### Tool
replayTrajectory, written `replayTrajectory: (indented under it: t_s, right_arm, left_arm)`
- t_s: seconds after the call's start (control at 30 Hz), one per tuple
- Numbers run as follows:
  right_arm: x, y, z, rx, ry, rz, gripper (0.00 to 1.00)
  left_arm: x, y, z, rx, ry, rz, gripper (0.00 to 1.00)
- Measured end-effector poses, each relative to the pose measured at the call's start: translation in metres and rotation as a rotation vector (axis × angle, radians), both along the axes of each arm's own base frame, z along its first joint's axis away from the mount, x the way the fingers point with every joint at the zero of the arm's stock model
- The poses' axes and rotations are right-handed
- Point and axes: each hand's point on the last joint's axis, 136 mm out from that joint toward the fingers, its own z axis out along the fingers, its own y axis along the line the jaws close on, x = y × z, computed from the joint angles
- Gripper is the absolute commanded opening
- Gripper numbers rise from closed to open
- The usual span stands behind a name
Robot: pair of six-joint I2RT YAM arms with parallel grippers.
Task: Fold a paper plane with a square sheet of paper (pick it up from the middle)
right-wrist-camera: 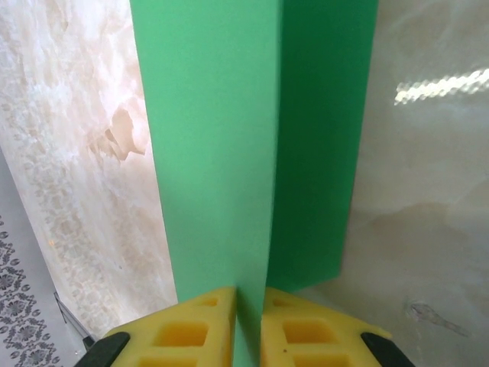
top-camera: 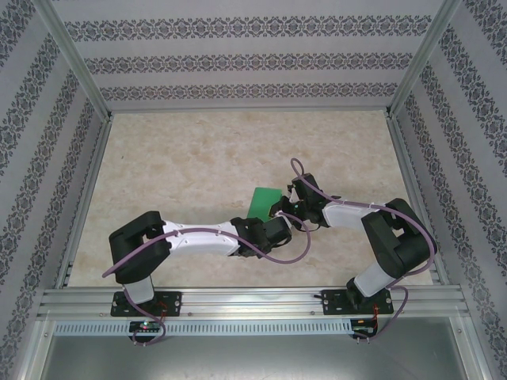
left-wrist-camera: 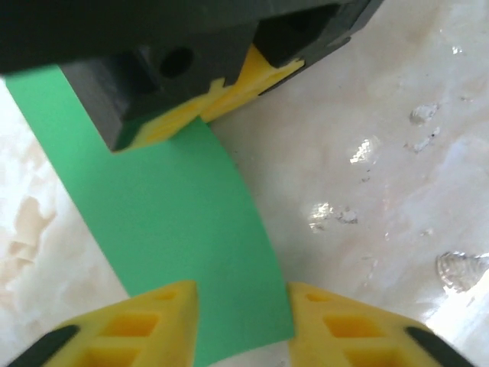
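One thin bright-green sheet of paper (right-wrist-camera: 221,153), folded along a lengthwise crease into a narrow strip, is held just above the pale marbled tabletop (top-camera: 182,174), mid-table between the two grippers. The right gripper (right-wrist-camera: 248,325) is clamped on it, its yellow pads pinching the fold at one end. Near the same end the left gripper (left-wrist-camera: 241,325) straddles the strip with its fingers parted, the paper lying in the gap. Its edges seem at most to brush them, though that is hard to judge.
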Motion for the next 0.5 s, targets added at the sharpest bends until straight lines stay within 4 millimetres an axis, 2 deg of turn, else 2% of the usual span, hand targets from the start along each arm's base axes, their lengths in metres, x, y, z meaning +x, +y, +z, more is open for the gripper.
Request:
replayTrajectory:
  t_s: [0.17,0.23,0.37,0.5]
  right_arm:
    - [0.000,-0.004,-0.002,-0.007,0.010,-0.004,0.19]
    - [-0.001,-0.005,-0.002,-0.011,0.010,-0.001,0.21]
    - [-0.001,-0.009,-0.002,-0.019,0.010,0.006,0.28]
    - [0.000,-0.019,0.010,-0.029,-0.014,0.005,0.33]
  left_arm:
    - [0.001,-0.001,0.016,-0.036,-0.019,0.000,0.04]
    - [0.001,-0.002,0.018,-0.042,-0.021,0.001,0.00]
    - [0.000,-0.003,0.018,-0.059,0.007,-0.003,0.00]
    - [-0.001,-0.005,0.024,-0.121,0.073,-0.010,0.00]
